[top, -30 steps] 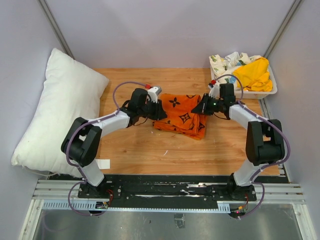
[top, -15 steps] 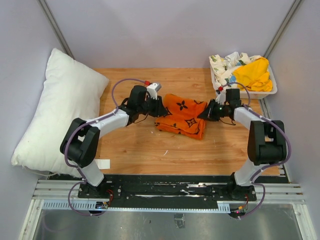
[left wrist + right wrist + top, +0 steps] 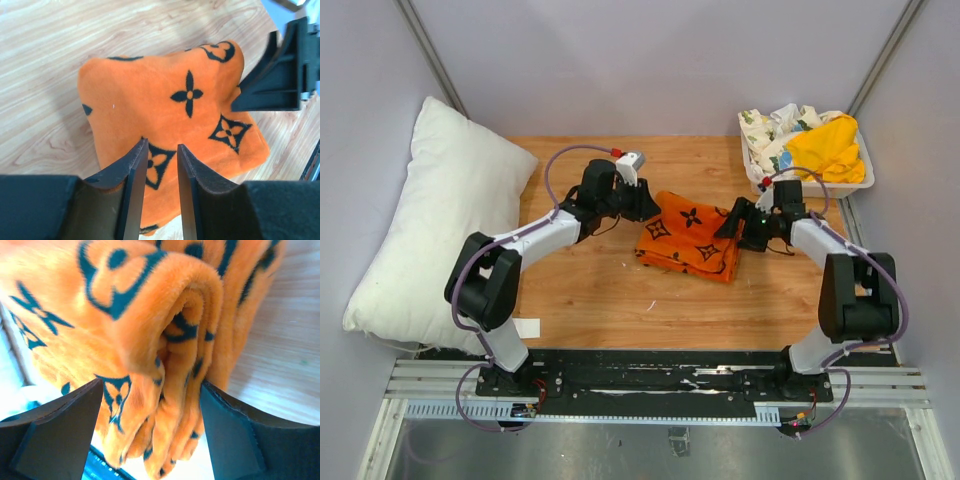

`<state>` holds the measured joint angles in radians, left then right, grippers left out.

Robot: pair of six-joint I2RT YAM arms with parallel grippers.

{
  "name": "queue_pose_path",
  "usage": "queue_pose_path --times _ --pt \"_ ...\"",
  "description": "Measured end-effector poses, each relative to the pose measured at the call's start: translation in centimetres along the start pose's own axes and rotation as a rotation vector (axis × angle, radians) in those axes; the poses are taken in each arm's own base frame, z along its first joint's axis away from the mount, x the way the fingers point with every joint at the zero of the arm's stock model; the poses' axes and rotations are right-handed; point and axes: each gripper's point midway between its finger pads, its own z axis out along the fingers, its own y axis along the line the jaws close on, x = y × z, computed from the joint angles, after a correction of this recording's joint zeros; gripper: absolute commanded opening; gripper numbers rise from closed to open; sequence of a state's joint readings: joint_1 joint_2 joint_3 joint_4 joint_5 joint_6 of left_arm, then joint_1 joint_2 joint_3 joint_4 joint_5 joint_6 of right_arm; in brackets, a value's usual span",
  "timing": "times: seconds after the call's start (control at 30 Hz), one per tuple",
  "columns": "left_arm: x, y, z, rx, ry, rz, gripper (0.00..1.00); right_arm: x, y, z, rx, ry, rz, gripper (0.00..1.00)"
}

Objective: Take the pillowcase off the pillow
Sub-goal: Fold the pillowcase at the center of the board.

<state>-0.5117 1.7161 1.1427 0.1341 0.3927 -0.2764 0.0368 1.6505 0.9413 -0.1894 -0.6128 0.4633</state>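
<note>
The pillowcase (image 3: 685, 237), orange with black motifs, lies folded in a bundle on the wooden table, apart from the pillow. The plain white pillow (image 3: 435, 220) leans against the left wall. My left gripper (image 3: 645, 205) hovers over the bundle's upper left edge. In the left wrist view its jaws (image 3: 160, 147) stand a narrow gap apart above the pillowcase (image 3: 150, 100), with nothing pinched. My right gripper (image 3: 732, 225) is at the bundle's right edge. In the right wrist view it (image 3: 151, 385) is wide open, and the folded edge of the pillowcase (image 3: 150, 305) lies loose between its fingers.
A white bin (image 3: 810, 183) stands at the back right with a yellow cloth (image 3: 825, 145) and a white floral cloth (image 3: 770, 125) in it. A small white tag (image 3: 525, 327) lies near the table's front left edge. Grey walls close in both sides.
My right gripper has opened and let go of the pillowcase's edge. The bundle has shifted a little to the right and settled flat. My left jaws have parted slightly.
</note>
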Motion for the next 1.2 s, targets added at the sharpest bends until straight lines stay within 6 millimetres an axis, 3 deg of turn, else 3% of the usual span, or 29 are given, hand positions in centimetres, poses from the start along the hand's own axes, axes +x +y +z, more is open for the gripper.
queue_pose_path --times 0.1,0.13,0.17,0.27,0.3,0.4,0.5,0.67,0.8,0.93,1.13,1.2 --pt "-0.9 -0.1 0.1 0.002 -0.028 0.005 0.34 -2.0 1.1 -2.7 0.052 -0.113 -0.064 0.75" --pt "-1.4 -0.4 0.2 0.01 -0.047 0.003 0.29 -4.7 4.3 -6.3 0.062 -0.274 -0.168 0.49" --pt "-1.4 -0.4 0.2 0.01 -0.047 0.003 0.27 -4.7 4.3 -6.3 0.062 -0.274 -0.168 0.35" --pt "-2.1 -1.4 0.7 0.043 -0.072 0.005 0.1 -5.8 7.4 -7.3 0.02 -0.362 -0.247 0.05" --pt "-2.4 -2.1 1.1 0.066 -0.086 0.006 0.05 -5.8 8.2 -7.1 -0.002 -0.371 -0.267 0.02" --pt "-3.2 -3.9 2.4 0.162 -0.135 -0.002 0.0 -6.0 9.9 -5.1 -0.086 -0.354 -0.274 0.01" --pt "-2.8 -4.6 4.2 0.243 -0.165 -0.027 0.0 -5.8 8.7 -1.3 -0.109 -0.287 -0.222 0.01" --pt "1.4 -1.3 8.4 0.225 -0.123 -0.103 0.0 -4.8 5.4 2.9 -0.089 -0.192 -0.138 0.01" --pt "4.7 2.8 9.2 0.139 -0.094 -0.218 0.0 -5.5 3.2 3.1 -0.103 -0.213 -0.071 0.01" --pt "3.7 4.7 8.8 0.088 -0.128 -0.248 0.0 -5.6 1.2 2.7 -0.098 -0.236 -0.023 0.01" --pt "2.9 5.8 8.7 0.019 -0.145 -0.235 0.08 -5.2 1.2 3.0 -0.121 -0.235 -0.017 0.01" --pt "2.2 6.0 8.3 -0.008 -0.146 -0.214 0.15 -5.2 1.3 2.9 -0.121 -0.235 -0.019 0.01"
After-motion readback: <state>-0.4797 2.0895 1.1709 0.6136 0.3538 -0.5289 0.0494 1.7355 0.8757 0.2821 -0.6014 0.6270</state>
